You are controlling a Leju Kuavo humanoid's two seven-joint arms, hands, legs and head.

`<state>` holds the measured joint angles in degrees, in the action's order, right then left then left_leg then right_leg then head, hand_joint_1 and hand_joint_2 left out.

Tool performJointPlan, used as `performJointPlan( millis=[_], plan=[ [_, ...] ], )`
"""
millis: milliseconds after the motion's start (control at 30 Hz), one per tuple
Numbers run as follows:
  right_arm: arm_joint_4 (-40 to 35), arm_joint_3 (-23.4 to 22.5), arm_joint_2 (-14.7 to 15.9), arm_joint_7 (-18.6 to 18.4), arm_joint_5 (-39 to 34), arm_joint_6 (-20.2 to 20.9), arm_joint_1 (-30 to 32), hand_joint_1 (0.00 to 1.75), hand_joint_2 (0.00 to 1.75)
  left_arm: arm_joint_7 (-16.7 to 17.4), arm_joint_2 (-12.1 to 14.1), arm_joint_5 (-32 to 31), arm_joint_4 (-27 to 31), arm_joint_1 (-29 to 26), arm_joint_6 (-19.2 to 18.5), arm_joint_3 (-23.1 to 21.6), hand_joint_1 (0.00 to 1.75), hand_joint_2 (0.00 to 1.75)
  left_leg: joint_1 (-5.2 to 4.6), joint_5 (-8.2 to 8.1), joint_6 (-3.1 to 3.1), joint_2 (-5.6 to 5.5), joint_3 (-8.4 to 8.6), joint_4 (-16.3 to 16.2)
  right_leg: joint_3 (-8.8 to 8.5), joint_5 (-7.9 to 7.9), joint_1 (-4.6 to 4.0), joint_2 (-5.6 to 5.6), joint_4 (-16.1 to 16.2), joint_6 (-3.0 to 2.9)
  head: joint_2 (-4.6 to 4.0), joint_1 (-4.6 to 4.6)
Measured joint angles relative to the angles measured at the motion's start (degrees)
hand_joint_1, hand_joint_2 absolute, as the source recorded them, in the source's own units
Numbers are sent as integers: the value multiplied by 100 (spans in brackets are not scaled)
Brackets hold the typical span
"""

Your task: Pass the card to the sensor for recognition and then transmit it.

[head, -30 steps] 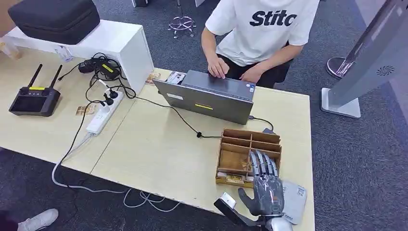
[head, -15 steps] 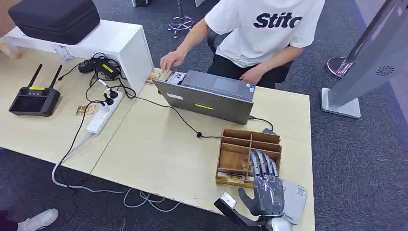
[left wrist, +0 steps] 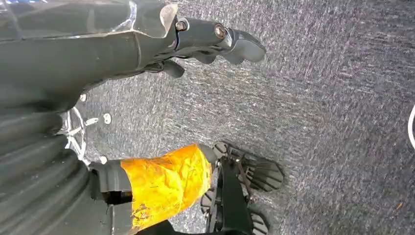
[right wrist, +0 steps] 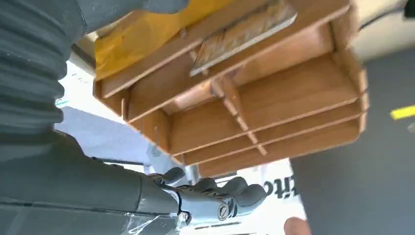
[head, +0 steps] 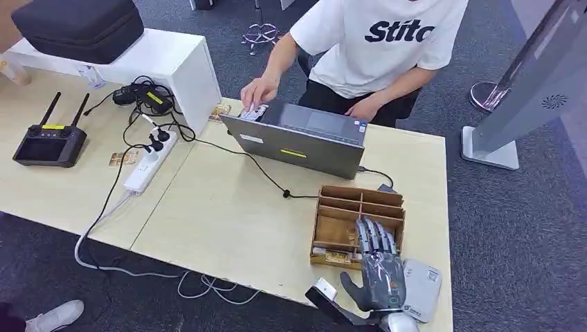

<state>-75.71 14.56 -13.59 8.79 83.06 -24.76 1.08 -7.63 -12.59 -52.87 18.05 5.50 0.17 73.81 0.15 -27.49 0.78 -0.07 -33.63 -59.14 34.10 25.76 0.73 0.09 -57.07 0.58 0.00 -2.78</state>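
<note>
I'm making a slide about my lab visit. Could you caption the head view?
Robot's right hand hovers, fingers spread, over a wooden card organizer while a seated person reaches beside a laptop.

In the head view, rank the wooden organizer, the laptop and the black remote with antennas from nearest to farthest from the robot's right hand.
From the right hand:
1. Wooden organizer, under its fingertips.
2. Laptop, mid-table, beyond the organizer.
3. Black remote, far left table.
</note>
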Motion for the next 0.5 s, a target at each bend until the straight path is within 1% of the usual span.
performJointPlan(
  millis=[500],
  plan=[
    [127,72,-7,-44,39,-4,-40,0,175,9,-53,0,63,5,-4,-4,0,175,0,0,0,0,0,0,-1,0,0,0,0,0,0,0]
  ],
)
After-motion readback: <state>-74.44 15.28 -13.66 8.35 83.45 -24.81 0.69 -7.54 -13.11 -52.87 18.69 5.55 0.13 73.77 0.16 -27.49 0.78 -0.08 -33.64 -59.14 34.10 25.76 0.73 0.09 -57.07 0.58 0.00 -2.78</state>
